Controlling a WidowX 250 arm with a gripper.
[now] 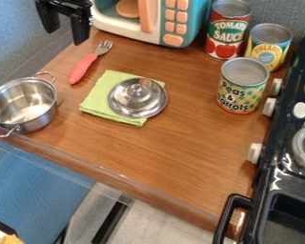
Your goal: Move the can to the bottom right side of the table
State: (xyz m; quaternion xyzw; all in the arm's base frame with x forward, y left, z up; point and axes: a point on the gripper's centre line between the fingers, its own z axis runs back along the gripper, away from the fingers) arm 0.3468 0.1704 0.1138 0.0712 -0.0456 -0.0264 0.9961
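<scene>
At the upper left, my black gripper [66, 35] hangs near the toy microwave, its two fingers apart and nothing between them. Far from it, on the right of the wooden table, three cans stand upright. A green and yellow can [243, 86] is the one nearest the camera, close to the stove's knobs. Behind it are a red can [227, 28] with a green and white label and a yellow can [268, 45] with a blue spot.
A metal lid [137, 97] lies on a green cloth [96, 99] mid-table. Left are a metal pot [23, 105] and a pink-handled fork [85, 67]. The microwave [180, 24] stands behind; the black stove [289, 157] borders the right. The table's front edge [116, 177] slants downward right.
</scene>
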